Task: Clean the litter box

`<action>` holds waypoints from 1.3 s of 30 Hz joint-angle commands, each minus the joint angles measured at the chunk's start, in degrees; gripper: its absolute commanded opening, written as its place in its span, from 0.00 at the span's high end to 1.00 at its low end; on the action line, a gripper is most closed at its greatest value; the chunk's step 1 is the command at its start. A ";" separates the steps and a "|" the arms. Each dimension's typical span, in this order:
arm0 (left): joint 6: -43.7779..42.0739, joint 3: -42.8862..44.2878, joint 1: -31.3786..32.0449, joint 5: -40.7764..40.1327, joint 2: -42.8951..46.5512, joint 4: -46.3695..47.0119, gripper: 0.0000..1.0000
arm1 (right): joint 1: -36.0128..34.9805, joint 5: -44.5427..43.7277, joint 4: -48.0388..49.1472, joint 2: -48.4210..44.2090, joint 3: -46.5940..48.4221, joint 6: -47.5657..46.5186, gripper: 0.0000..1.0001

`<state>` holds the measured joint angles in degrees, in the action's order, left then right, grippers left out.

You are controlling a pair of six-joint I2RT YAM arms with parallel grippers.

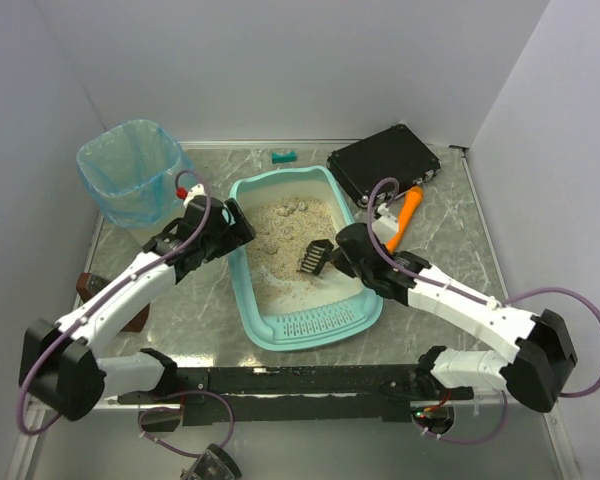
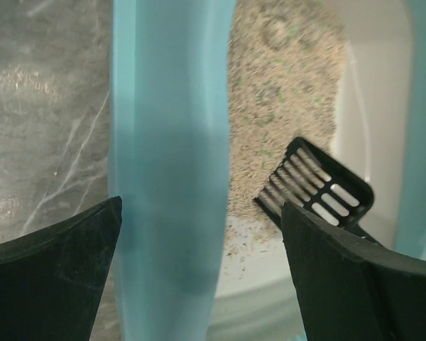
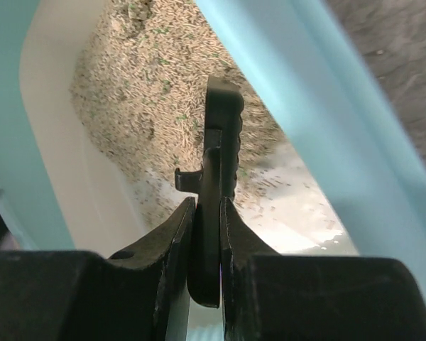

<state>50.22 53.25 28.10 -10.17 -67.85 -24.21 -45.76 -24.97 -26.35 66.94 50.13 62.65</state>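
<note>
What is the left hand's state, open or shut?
Open: the left hand has its fingers wide apart, either side of the litter box's teal wall.

Robot lab test cell.
Marbled table (image 1: 450, 235) is enclosed by plain white walls (image 1: 280, 70); robot arms (image 1: 130, 290) are bolted to a black rail (image 1: 300, 379).

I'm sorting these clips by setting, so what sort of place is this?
Most likely a robot test cell, not a home: plain white walls box in a grey marble-patterned tabletop, with a rounded teal plastic litter box and a blue-bagged bin on it.
</note>
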 commanded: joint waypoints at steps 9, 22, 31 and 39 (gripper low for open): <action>0.93 -2.71 -0.15 4.89 -6.24 2.67 0.24 | -1.96 1.95 11.49 9.70 -1.35 13.37 1.00; 2.96 -6.32 -0.06 9.65 -5.36 4.17 0.73 | -5.48 -4.20 21.06 19.63 0.14 21.72 1.00; 3.66 -6.50 0.64 12.72 -7.99 5.14 0.80 | -6.01 -8.86 24.59 28.50 4.97 24.53 1.00; 5.06 -7.55 2.14 11.93 -7.21 4.96 0.83 | -6.01 -12.30 39.07 32.55 3.23 21.47 1.00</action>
<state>48.56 49.21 28.12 -7.42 -72.20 -19.40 -51.99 -34.28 4.19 96.27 55.02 86.87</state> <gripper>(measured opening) 0.434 0.220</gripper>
